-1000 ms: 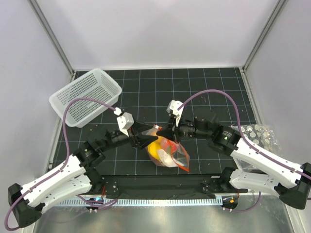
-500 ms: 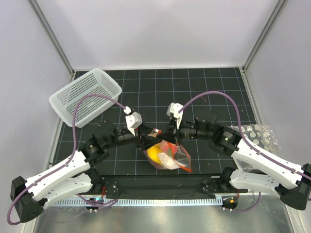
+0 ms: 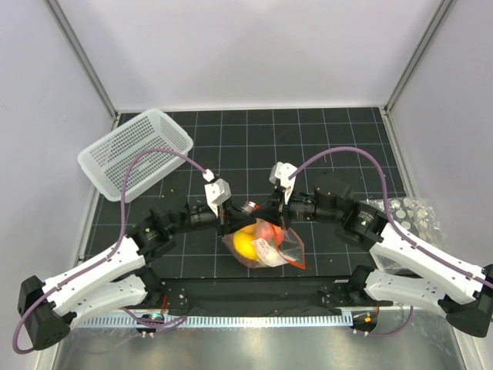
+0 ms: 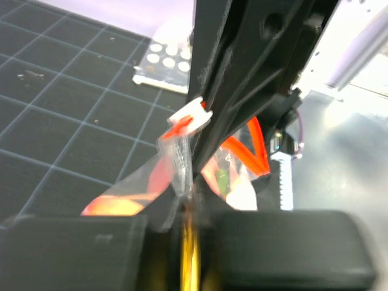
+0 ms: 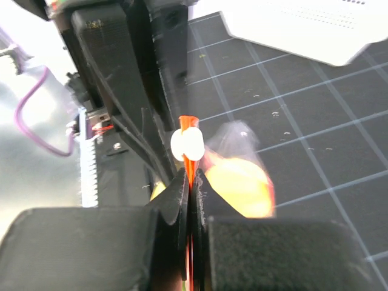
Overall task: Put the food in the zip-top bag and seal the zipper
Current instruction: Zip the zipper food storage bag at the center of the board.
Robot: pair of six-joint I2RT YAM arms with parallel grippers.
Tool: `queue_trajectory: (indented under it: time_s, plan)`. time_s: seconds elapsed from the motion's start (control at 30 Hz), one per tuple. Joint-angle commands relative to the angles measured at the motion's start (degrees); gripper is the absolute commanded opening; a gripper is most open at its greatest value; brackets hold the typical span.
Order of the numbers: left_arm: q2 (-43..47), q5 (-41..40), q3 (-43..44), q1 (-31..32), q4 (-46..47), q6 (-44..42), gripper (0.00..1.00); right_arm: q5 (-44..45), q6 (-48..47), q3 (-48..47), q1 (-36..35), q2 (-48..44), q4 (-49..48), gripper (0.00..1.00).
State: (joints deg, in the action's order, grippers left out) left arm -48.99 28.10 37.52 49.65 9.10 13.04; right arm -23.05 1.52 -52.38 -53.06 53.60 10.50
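The left gripper [image 3: 233, 219] has slid in beside the right gripper [image 3: 262, 213], both jaws clenched on the zipper [image 5: 189, 121] with the food [image 3: 245, 243] inside the zip-top bag [image 3: 286, 248], so sealing seems begun.

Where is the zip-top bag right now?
In the top view the zip-top bag is front centre of the black mat, its upper edge gripped by the left gripper and the right gripper.
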Motion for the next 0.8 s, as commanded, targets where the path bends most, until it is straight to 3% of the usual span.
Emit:
queue_trajectory:
  time_s: [0.0,0.1,0.13,0.17,0.27,0.37,0.77]
  plan:
    - [0.13,-2.60,2.65,-0.34,0.57,-1.26,0.01,-0.95,0.33,-0.53,-0.56,-1.84,-4.96,0.02]
    - [-0.14,-3.22,2.65,-0.25,0.30,-1.17,0.01,1.06,0.59,-0.09,-0.64,-2.45,-5.40,0.17]
    - [-0.40,-3.31,2.74,-0.25,0.21,-1.09,0.00,1.86,0.68,0.34,-0.56,-2.71,-5.58,0.34]
    - [-0.58,-3.31,2.91,-0.25,0.13,-1.08,0.00,2.30,0.85,0.70,-0.56,-3.15,-6.28,0.42]
    - [-1.72,-3.22,3.61,-0.34,-0.66,-1.09,0.00,3.80,1.20,1.75,-0.56,-4.29,-7.51,0.57]
    - [-2.60,-3.05,4.05,-0.34,-1.02,-1.00,0.00,4.33,1.21,2.28,-0.56,-4.91,-8.13,0.58]
    - [-3.56,-0.07,4.41,-0.25,-0.49,-0.56,0.01,7.05,2.26,1.93,-0.56,-4.39,-8.30,0.45]
